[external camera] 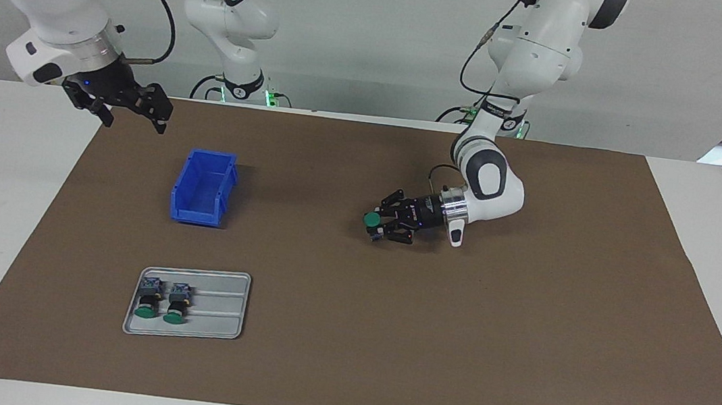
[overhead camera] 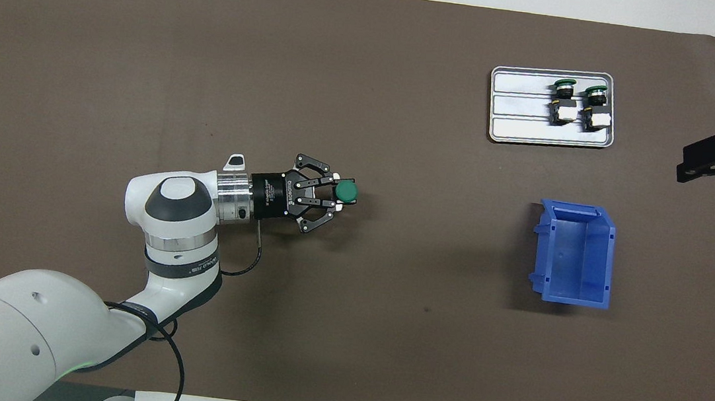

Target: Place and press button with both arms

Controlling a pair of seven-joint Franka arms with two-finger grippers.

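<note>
**Q:** While both arms are in view, what does each hold?

**A:** Nearest the robots, the right end effector [external camera: 133, 110] hangs over the tabletop's [external camera: 520, 356] edge at the right arm's end, fingers spread, holding nothing; that arm waits. The left end effector [external camera: 377, 223], low over the middle of the brown mat [external camera: 386, 341], is closed on a small push-button with a round green cap [external camera: 371, 219].

**Q:** What else is there?

**A:** A blue plastic open bin [external camera: 203, 188] toward the right arm's end. Farther out, a grey ridged metal tray [external camera: 223, 306] carries two matching green-capped buttons [external camera: 149, 299] lying side by side.

**Q:** How will the held button handle?

**A:** Probably light and rigid, with hard, smooth plastic. Grip the boxy body, leaving the cap free for pressing.
</note>
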